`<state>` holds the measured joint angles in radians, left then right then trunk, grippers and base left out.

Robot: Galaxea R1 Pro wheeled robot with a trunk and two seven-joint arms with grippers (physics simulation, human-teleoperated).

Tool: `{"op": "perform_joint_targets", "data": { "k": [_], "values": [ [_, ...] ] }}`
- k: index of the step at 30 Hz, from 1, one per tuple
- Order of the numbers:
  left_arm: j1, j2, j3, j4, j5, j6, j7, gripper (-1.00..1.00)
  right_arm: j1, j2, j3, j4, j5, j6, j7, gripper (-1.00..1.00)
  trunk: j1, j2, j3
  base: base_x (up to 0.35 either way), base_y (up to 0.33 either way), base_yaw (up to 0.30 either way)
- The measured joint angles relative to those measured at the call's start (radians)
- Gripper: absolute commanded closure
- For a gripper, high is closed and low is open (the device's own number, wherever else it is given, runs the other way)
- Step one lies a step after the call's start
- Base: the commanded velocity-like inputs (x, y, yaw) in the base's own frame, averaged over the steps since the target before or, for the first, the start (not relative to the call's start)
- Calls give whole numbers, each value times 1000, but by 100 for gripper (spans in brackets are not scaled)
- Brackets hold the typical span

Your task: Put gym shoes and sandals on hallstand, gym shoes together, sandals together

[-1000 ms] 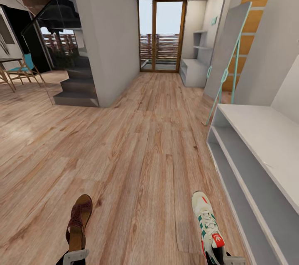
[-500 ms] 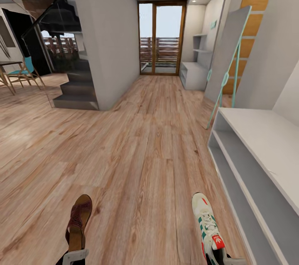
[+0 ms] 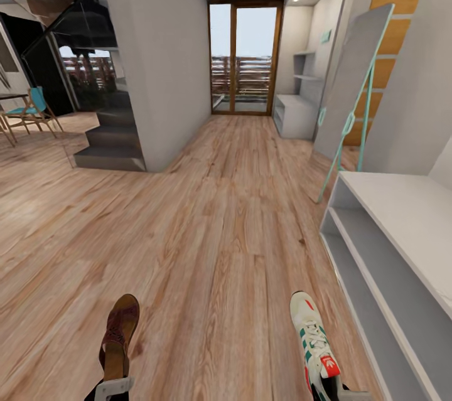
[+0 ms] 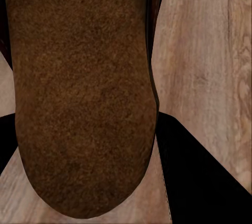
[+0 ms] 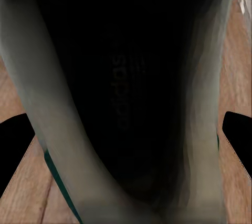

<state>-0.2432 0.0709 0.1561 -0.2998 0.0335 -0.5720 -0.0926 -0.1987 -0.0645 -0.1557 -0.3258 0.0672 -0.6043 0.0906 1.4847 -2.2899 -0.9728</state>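
Evidently the left gripper (image 3: 114, 386) clasps a sandal (image 3: 118, 337) and the right gripper (image 3: 340, 393) a gym shoe (image 3: 314, 341), both carried above the corridor floor (image 3: 213, 250) near the hallstand (image 3: 402, 244), where a loose hold could drop either.

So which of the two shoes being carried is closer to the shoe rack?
The white gym shoe in the right end effector, beside the grey shoe rack; the brown sandal is across the corridor.

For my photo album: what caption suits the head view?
Sandal in the left claw, sneaker in the right, shoe rack alongside.
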Motion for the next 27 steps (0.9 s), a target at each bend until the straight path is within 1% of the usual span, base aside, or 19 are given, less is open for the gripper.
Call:
{"op": "perform_joint_targets", "data": {
  "k": [27],
  "values": [
    [0, 0, 0, 2, 1, 0, 0, 100, 0, 1, 1, 2, 0, 0, 0, 100, 0, 0, 0, 337, 0, 0]
  ]
}}
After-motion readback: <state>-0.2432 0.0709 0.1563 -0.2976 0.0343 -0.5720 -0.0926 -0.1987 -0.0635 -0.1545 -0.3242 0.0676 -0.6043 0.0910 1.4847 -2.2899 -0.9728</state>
